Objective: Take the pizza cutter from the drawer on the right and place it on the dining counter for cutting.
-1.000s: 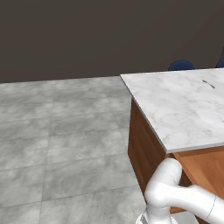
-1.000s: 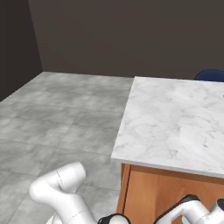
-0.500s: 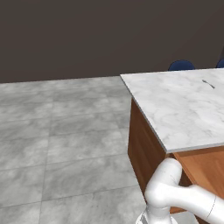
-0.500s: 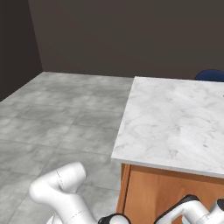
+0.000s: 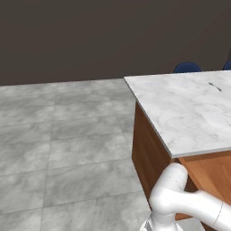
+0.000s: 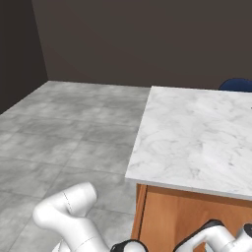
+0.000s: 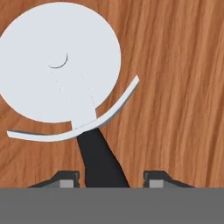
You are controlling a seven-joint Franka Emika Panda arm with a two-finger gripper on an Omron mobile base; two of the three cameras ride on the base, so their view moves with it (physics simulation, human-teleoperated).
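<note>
We see the pizza cutter (image 7: 65, 78) lying on the drawer's wooden floor (image 7: 175, 87), its black handle (image 7: 101, 162) running down between our jaws; they stand either side of it, and we cannot tell whether they grip it yet. Lifting it and carrying it to the counter (image 5: 189, 113) are both left to do.

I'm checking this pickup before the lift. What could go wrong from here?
The pizza cutter lies flat on the drawer's wooden bottom, its black handle between the gripper fingertips but off-centre, closer to one. A lopsided pinch might let the heavy wheel end swing or slip out. The curved guard could also catch on the drawer on the way up to the dining counter.
</note>
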